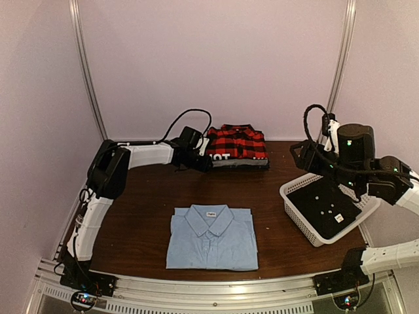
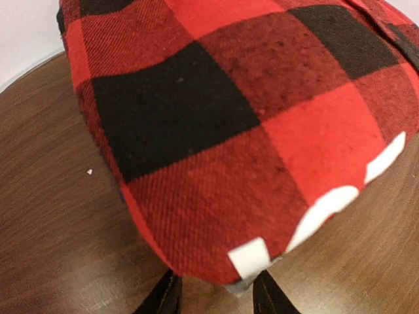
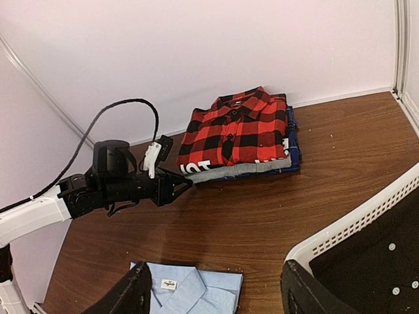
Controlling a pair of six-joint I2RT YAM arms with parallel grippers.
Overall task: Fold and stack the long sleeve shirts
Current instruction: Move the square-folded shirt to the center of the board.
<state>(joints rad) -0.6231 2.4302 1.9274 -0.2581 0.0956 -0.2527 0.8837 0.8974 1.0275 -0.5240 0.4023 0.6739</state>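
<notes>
The light blue shirt (image 1: 211, 237) lies folded, collar up, at the front middle of the table; its collar (image 3: 186, 291) shows low in the right wrist view. The red-and-black plaid shirt (image 1: 237, 142) lies folded on top of a low stack at the back. My left gripper (image 1: 201, 160) lies low at that stack's front left corner. In its own view the fingertips show at the plaid cloth's lower edge and stand apart either side of the corner. My right gripper (image 3: 216, 297) hangs open and empty, high over the basket's left end.
A white mesh basket (image 1: 296, 208) holding a dark garment (image 1: 326, 204) sits at the right. Grey and blue folded clothes (image 3: 243, 171) lie under the plaid shirt. The left arm's cable (image 1: 190, 118) loops behind it. Walls close in at the back and sides.
</notes>
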